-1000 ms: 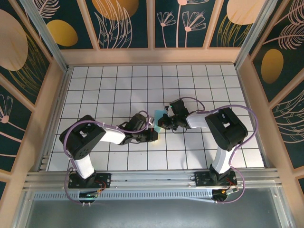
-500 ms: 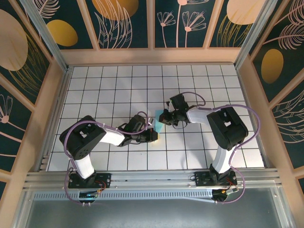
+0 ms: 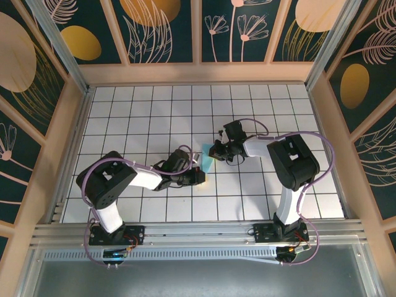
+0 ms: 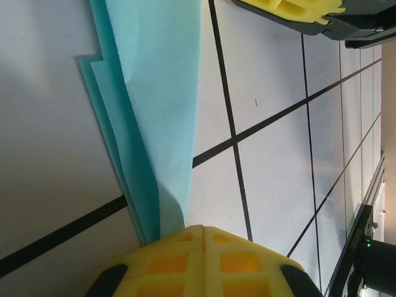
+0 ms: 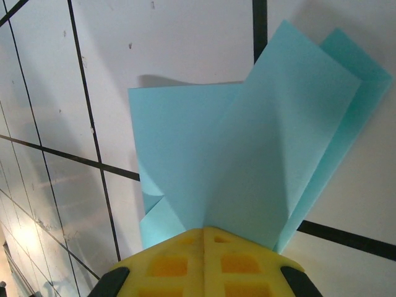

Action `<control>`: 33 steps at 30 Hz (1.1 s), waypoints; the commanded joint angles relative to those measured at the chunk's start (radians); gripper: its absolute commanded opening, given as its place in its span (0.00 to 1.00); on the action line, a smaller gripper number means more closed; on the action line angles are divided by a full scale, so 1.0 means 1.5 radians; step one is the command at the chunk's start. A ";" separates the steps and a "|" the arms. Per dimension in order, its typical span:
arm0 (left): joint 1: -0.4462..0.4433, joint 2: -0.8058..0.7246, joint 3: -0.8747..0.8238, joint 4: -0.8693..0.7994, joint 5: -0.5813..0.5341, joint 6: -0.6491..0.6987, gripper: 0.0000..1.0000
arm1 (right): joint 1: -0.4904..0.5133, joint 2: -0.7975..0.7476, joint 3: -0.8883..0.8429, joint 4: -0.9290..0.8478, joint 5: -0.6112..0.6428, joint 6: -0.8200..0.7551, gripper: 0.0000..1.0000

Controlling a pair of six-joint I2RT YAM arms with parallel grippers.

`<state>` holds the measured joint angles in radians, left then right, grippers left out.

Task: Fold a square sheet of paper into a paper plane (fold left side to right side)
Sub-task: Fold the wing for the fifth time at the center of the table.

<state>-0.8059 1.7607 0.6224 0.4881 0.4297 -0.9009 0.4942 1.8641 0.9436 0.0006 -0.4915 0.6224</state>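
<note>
Since a second ago the right gripper (image 3: pixel 215 151) has shifted slightly toward the far side of the white gridded surface (image 3: pixel 142 117), and its forearm has swung in with it. The left arm has hardly moved.

On the left, the left gripper (image 3: pixel 199 176) reaches in from the near left, low over the tiles. In its wrist view the two yellow pads are pressed together on the near end of the sheet of paper (image 3: pixel 208 163) — closed and pressing down on it. From there the turquoise paper runs away from the pads as a long, narrow, layered strip. A stepped edge shows on its left, where one layer pokes out past another.

The paper sits near the middle of the surface, between the two grippers and touching both.

On the right, the right gripper comes in from the far right and is also shut and resting on the sheet — its yellow pads meet with the paper coming out from beneath them. Its wrist view shows the sheet fanned into overlapping flaps, one panel lying flatter to the left and a creased one slanting up to the right, casting a soft shadow on the tiles.
</note>
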 commanded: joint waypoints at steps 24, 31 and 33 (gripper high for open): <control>0.020 0.091 0.126 -0.090 0.012 0.057 0.00 | -0.002 0.020 -0.034 -0.027 0.018 -0.009 0.00; 0.014 0.070 0.098 -0.123 0.016 0.104 0.00 | -0.003 0.032 -0.021 -0.045 0.025 -0.016 0.00; 0.009 0.063 0.093 -0.136 0.019 0.123 0.00 | -0.003 0.037 -0.019 -0.046 0.025 -0.016 0.00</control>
<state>-0.7807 1.8721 0.7952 0.3843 0.4450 -0.7822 0.4896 1.8652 0.9234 0.0402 -0.5102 0.6216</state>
